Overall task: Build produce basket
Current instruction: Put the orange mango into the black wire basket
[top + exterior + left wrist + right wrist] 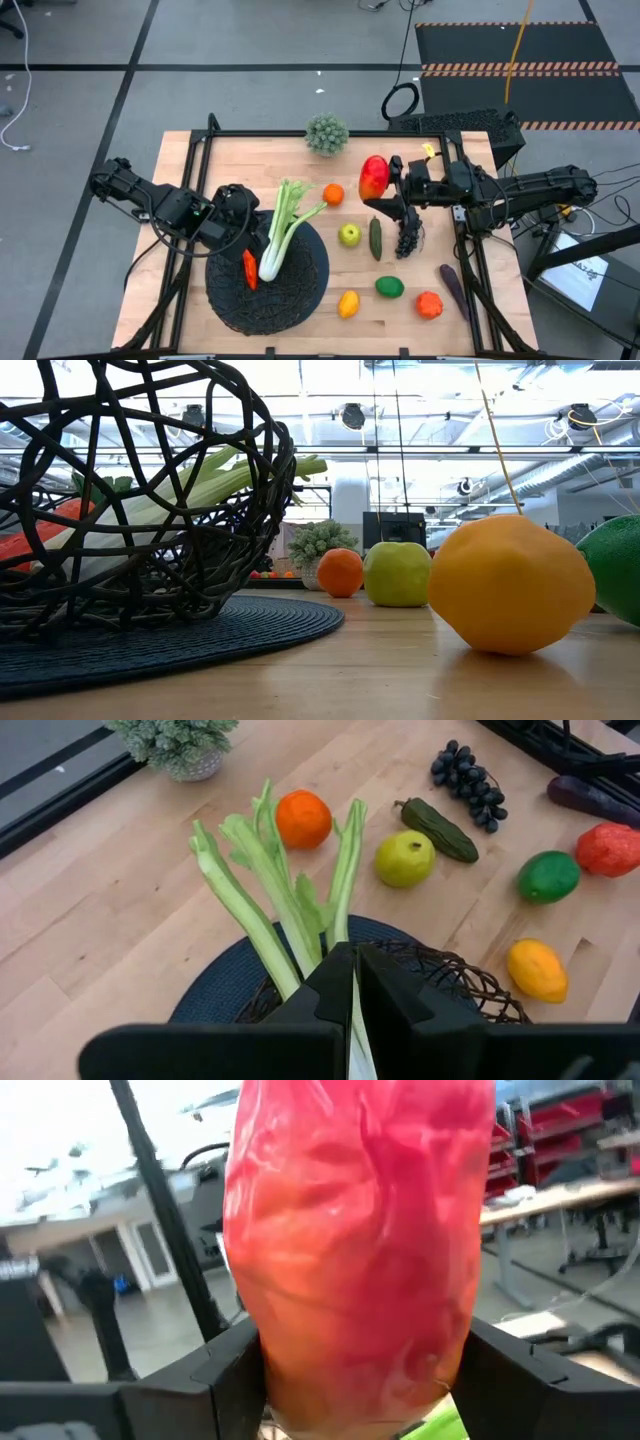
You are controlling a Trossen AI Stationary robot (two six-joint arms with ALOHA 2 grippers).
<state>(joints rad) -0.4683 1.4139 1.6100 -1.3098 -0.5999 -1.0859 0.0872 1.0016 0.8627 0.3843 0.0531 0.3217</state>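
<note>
I am carrying the red-yellow toy mango (373, 177), clamped between the right gripper's (386, 180) fingers, well beside the large round black woven mesh basket (300, 285), keeping it high to clear the rim and celery, while my shut left gripper (232, 225) is waiting over the basket.

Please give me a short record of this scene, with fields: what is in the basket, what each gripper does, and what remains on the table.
in basket: celery, carrot
left gripper: shut, empty, above the basket
right gripper: shut on mango, raised
on table: orange, apple, cucumber, grapes, lemon, lime, tomato
</note>
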